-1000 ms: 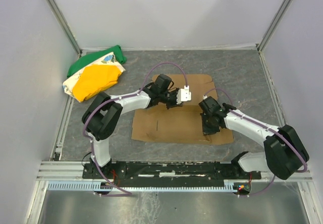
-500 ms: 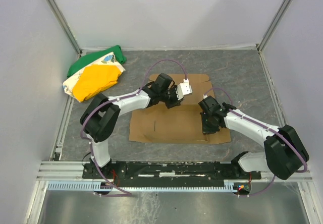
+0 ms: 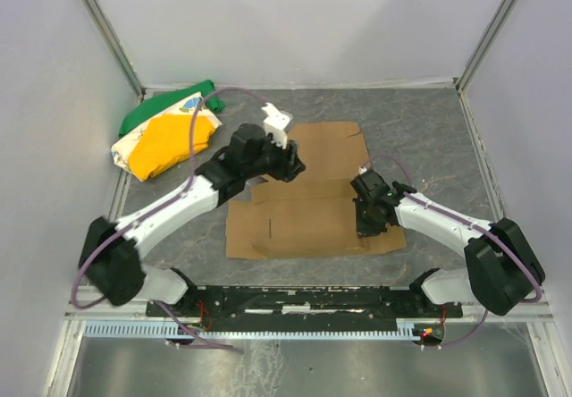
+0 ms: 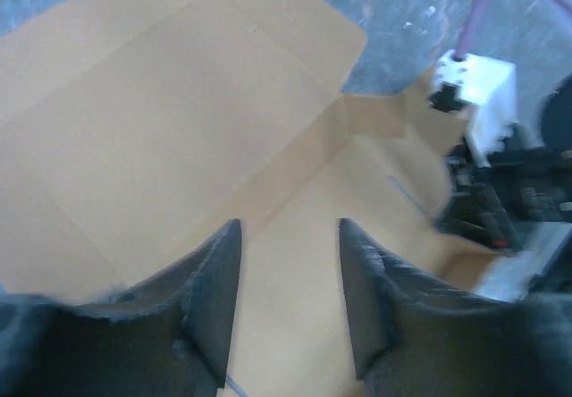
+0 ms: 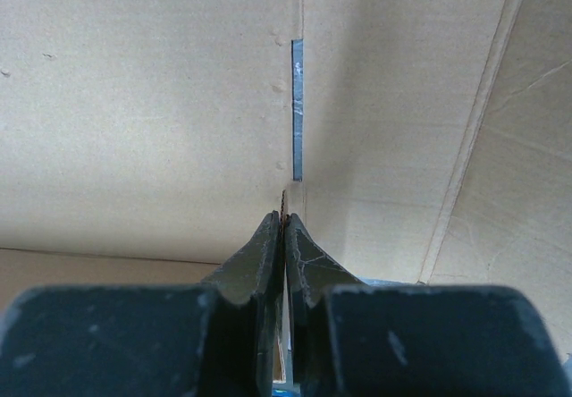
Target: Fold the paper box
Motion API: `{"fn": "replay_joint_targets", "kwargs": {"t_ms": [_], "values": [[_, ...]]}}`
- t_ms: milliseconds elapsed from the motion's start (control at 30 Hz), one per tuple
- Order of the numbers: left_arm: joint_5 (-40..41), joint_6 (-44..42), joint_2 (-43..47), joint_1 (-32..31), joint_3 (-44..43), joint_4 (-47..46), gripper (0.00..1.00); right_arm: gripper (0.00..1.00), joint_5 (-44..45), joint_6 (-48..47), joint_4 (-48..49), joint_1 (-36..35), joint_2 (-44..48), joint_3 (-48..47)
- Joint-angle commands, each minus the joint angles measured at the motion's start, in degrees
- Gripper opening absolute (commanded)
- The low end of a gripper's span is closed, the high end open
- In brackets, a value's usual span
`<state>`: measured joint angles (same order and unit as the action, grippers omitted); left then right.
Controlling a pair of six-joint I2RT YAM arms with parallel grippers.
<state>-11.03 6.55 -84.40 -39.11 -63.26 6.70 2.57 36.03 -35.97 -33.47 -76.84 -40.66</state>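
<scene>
Two arms rise from a black base plate on the aluminium rail at the near edge of a mottled grey desk. Just beyond, the plain brown cardboard mailer box lies as a mostly flat die-cut sheet at the desk's middle. The right claw is pressed together, pinching a thin cardboard edge beside a narrow slot at the sheet's right side. The left claw hangs spread above the far-left panel, gripping nothing; its arm crosses the sheet's left edge. A green, yellow and white cloth bundle sits in the far-left corner, apart from the box. Pale walls with metal corner posts close in three sides.
</scene>
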Motion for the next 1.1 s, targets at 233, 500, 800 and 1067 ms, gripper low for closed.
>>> {"fn": "replay_joint_targets", "kwargs": {"t_ms": [233,500,800,1067], "values": [[5.6,49.6,31.7,-0.8,24.1,13.0,0.1,0.12,0.3,1.2,2.3,0.0,1.1,0.1],[27.1,58.2,39.7,-13.4,21.8,32.1,0.34,0.13,1.8,1.8,3.3,0.0,2.4,1.7],[63.9,50.5,13.0,-27.2,-0.4,51.6,0.7,0.13,2.5,2.6,4.4,-0.1,2.0,1.5],[55.3,65.8,13.2,-25.1,-16.1,58.7,0.2,0.13,3.9,3.1,4.3,0.0,2.2,1.2]]}}
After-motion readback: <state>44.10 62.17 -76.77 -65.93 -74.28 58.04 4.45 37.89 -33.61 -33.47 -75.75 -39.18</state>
